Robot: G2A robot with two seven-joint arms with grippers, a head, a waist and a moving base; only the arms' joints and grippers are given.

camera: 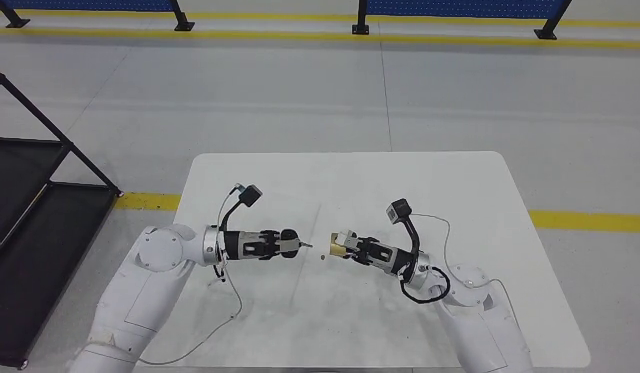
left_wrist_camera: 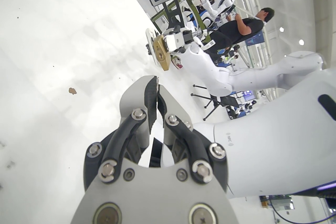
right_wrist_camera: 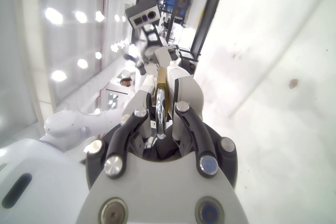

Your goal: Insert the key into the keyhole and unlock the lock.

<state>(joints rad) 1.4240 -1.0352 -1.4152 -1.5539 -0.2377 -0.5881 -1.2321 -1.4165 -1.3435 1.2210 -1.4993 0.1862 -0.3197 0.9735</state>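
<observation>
Over the middle of the white table [camera: 400, 188] my two grippers face each other, a small gap apart. My left gripper [camera: 291, 243] [left_wrist_camera: 157, 86] is shut on the thin key [left_wrist_camera: 157, 81], whose tip [camera: 305, 244] points at the lock. My right gripper [camera: 350, 246] [right_wrist_camera: 163, 81] is shut on the brass padlock [camera: 334, 241] [right_wrist_camera: 161, 76]. The padlock's silver shackle [right_wrist_camera: 160, 109] runs back between the fingers. In the left wrist view the padlock [left_wrist_camera: 161, 54] shows its keyhole face just beyond the key, not touching it.
A small brown spot [left_wrist_camera: 72, 90] [right_wrist_camera: 293, 82] marks the tabletop below the grippers. A black rack [camera: 40, 223] stands on the floor left of the table. Bare table surface lies all around both arms.
</observation>
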